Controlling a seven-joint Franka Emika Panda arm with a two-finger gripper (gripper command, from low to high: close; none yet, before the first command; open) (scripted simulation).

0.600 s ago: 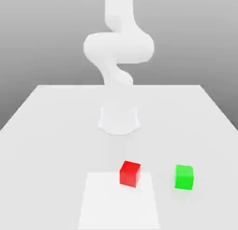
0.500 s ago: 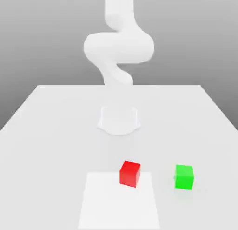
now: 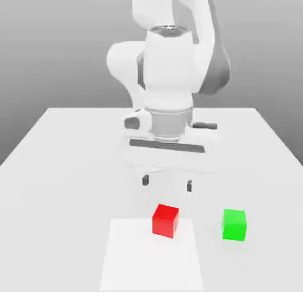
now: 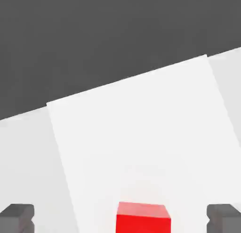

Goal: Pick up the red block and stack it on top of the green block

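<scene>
The red block [image 3: 165,221] stands on the white rectangle [image 3: 148,261], which is the nearest thing in the exterior view and lies flat on the table [image 3: 53,226]. The block is at the far part of this rectangle, more to the exterior view's right side of it, and it is turned a little, so two side faces and the top can be seen.

The green block [image 3: 234,225], of similar size, stands upright on the table, to the exterior view's right of the rectangle and apart from it. Between the two blocks there is a gap, and nothing lies on top of the one or the other.

A little farther and higher is the gripper [image 3: 167,183], pointing down above the table. Its two fingers are spread wide, with empty space between them, and they hold nothing. In the hand view also, the fingertips [image 4: 17,219] stand well apart.

Behind it, the white arm [image 3: 168,69] with grey joints rises. Farthest are the table's back edge and the grey background [image 3: 47,48].
</scene>
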